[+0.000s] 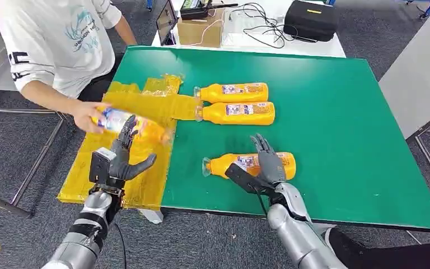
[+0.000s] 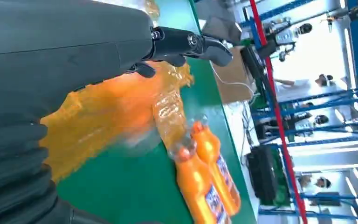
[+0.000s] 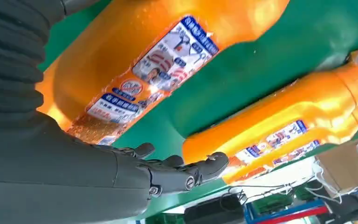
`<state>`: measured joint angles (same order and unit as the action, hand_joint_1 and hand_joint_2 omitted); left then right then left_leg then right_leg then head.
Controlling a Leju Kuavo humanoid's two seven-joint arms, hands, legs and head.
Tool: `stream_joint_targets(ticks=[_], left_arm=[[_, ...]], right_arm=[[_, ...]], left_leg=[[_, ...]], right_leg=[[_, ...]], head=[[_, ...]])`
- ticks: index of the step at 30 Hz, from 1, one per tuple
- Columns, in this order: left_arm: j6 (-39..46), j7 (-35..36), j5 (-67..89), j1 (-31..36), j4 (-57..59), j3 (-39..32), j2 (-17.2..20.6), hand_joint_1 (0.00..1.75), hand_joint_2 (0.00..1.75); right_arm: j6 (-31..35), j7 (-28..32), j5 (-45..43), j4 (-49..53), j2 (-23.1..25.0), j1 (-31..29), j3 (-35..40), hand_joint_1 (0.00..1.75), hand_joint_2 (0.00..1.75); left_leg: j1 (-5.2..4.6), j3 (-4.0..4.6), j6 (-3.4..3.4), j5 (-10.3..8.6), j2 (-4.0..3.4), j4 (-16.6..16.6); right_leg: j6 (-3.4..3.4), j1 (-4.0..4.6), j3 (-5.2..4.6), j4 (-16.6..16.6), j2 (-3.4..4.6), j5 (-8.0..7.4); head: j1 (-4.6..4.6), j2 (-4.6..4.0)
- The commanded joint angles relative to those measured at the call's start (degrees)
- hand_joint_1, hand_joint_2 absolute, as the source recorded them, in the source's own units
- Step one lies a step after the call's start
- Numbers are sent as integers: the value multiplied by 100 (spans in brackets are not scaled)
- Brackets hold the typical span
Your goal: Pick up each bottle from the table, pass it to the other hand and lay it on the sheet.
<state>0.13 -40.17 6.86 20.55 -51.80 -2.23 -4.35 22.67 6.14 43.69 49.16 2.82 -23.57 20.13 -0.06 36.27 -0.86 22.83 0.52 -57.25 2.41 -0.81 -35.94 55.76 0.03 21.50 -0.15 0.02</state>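
Head view | right hand [image 1: 264, 162] spread over near bottle [image 1: 250, 165], not gripped | left hand [image 1: 122, 159] open above sheet [image 1: 140, 106] | bottle [image 1: 127, 123] held by person's hand [image 1: 87, 116] | pick step judged; closing needed

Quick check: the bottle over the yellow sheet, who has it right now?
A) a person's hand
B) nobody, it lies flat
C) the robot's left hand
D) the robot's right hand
A: a person's hand grips the bottle above the yellow sheet; the left hand is open below it.
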Motion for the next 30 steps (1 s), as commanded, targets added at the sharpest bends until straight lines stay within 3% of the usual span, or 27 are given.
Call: stream_joint_targets(ticks=[1,20,29,30], left_arm=[[-13,17,37,181,123,-220,-172,0,175],[-109,17,-46,166,72,-266,-255,0,175],[-287,17,213,285,200,-301,-476,0,175],[-361,41,294,304,225,-240,-449,0,175]], right_arm=[[-61,-9,-16,54,-73,-56,-169,0,175],[-157,8,103,200,-78,74,-240,0,175],[-1054,-507,806,-116,-463,-195,-117,0,175],[-1734,-861,1083,-285,-739,-358,219,0,175]], left_leg=[[2,-9,3,4,4,1],[4,-24,6,16,4,-4],[0,-4,2,3,6,-1],[2,-18,3,12,8,-5]], right_leg=[[-5,3,11,-1,-7,6],[-9,6,26,4,-8,17],[-3,1,6,0,-7,5],[-6,3,22,4,-11,14]], head=[[0,0],[0,-2],[0,0],[0,-2]])
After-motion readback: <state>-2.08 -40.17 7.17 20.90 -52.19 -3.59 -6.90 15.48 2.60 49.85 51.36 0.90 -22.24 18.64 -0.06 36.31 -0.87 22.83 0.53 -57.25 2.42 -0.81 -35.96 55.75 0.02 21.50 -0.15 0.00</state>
